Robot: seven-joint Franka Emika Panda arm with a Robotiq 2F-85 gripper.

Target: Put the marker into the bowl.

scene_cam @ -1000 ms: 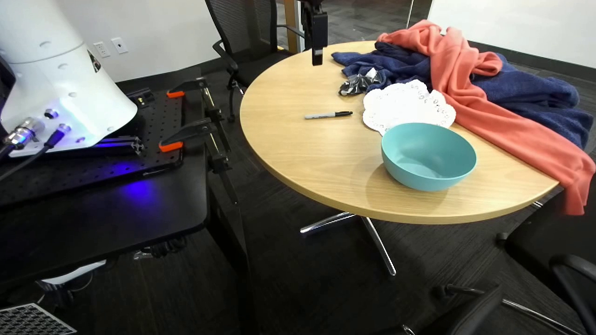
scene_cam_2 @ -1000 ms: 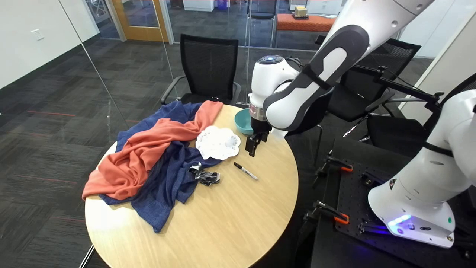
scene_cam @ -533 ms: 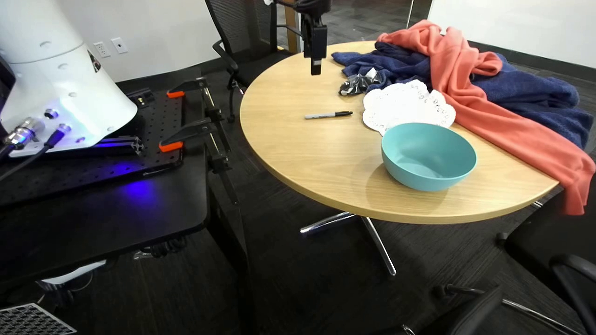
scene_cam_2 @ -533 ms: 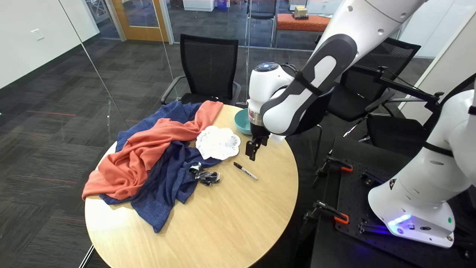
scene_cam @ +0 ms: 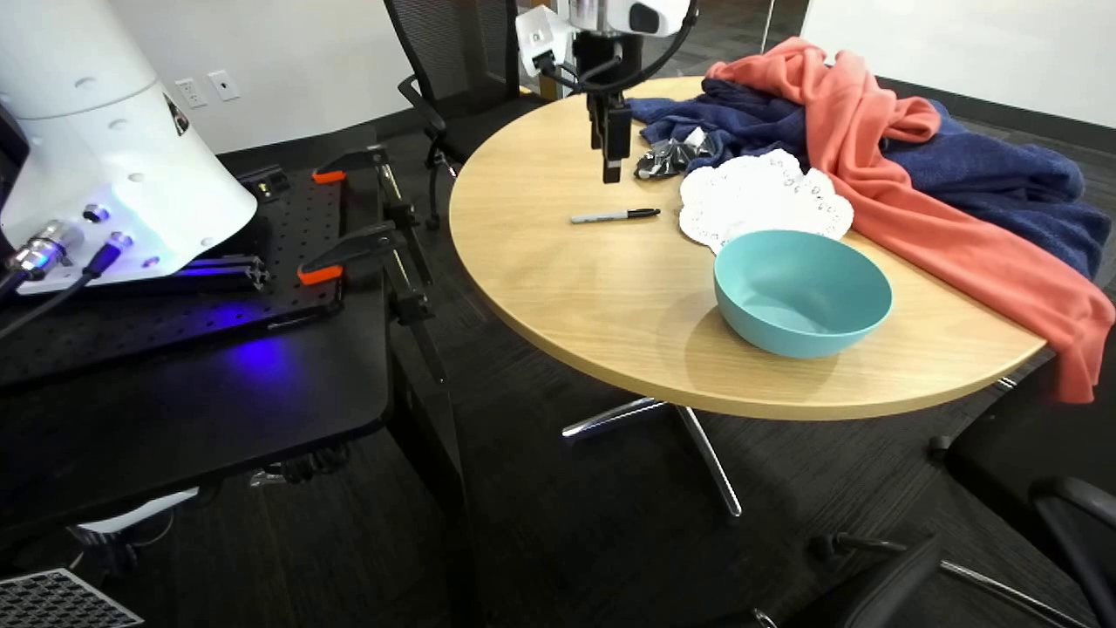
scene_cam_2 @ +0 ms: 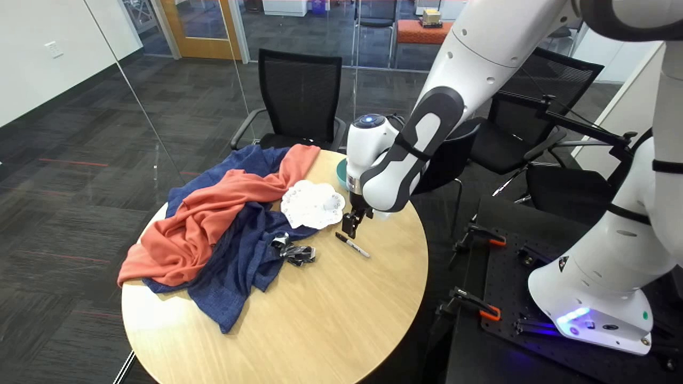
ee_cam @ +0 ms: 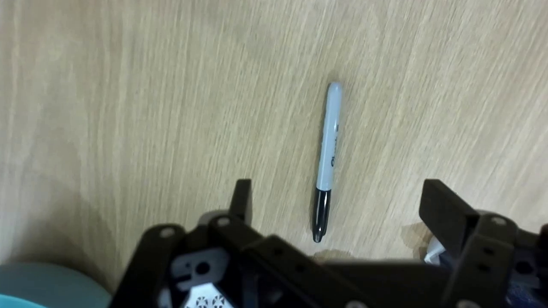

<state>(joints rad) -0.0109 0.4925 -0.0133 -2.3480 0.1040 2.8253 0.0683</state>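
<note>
Hovering w/ gripper (ee_cam: 337, 188) above rnd wood tbl (scene_cam: 549, 279), w/ jaws spread wide. In wrist view, can see marker (ee_cam: 329, 141) framed btwn fingers (ee_cam: 445, 209), flat on tbl, w/ blk cap (ee_cam: 321, 214) toward gripper. In both exterior views, can see teal bowl (scene_cam: 798, 292) near tbl edge, just beside wht doily (scene_cam: 758, 201).

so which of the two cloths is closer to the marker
The navy cloth: its edge comes closest to the marker in both exterior views. The coral cloth, draped over part of it, lies farther off.
</note>
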